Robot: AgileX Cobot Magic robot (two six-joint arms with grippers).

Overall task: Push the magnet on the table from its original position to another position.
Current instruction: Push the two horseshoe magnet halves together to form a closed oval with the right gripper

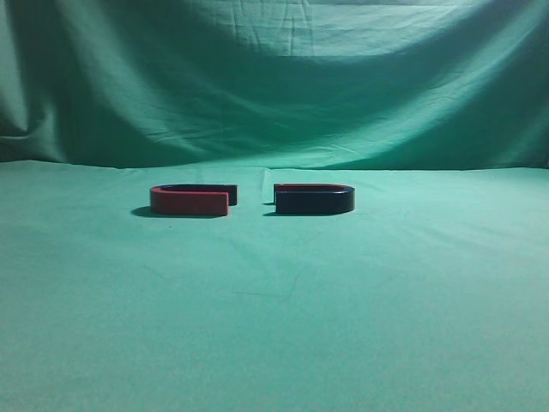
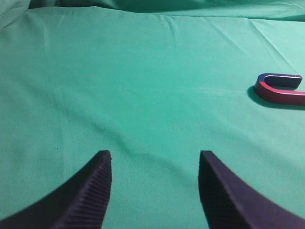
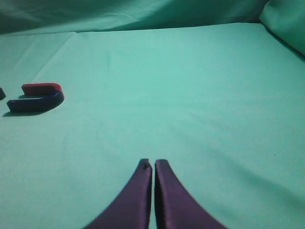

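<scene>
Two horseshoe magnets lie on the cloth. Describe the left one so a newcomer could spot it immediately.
On the green tablecloth, two U-shaped magnets lie side by side near the middle, open ends facing each other. The left magnet shows a red limb towards the camera, whereas the right magnet shows a dark blue one.

In the left wrist view the frame's right edge cuts off the left magnet (image 2: 279, 90). In the right wrist view only a dark sliver (image 3: 2, 93), perhaps that magnet's tip, shows at the left edge.
</scene>
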